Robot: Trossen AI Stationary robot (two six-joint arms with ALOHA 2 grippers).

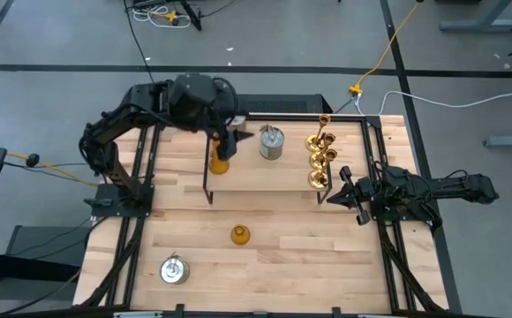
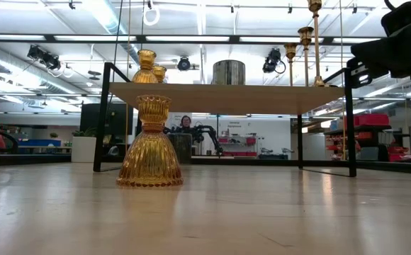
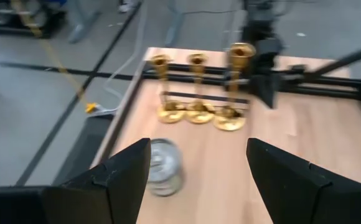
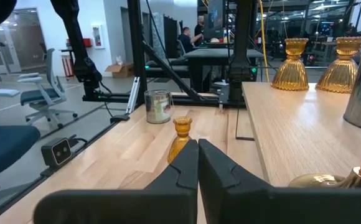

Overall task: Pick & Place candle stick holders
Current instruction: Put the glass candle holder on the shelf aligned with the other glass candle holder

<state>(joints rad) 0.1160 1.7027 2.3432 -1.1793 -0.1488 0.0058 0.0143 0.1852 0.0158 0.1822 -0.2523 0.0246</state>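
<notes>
A wooden rack (image 1: 265, 177) stands at the table's far middle. Its shelf carries two amber holders (image 1: 219, 161) at the left, a silver can-shaped holder (image 1: 272, 143) and three gold brass holders (image 1: 320, 159) at the right. Another amber holder (image 1: 239, 234) and a second silver can holder (image 1: 174, 269) stand on the table nearer the front. My left gripper (image 3: 196, 180) is open and empty above the shelf, between the amber holders and the silver can (image 3: 165, 165). My right gripper (image 4: 198, 162) is shut and empty, beside the rack's right end, near the brass holders.
The rack's black wire sides (image 1: 207, 181) stand at both ends of the shelf, and there is open room under it (image 2: 227, 134). Black frame rails run along the table's left and right edges (image 1: 384, 168). Bare tabletop lies at the front right (image 1: 327, 265).
</notes>
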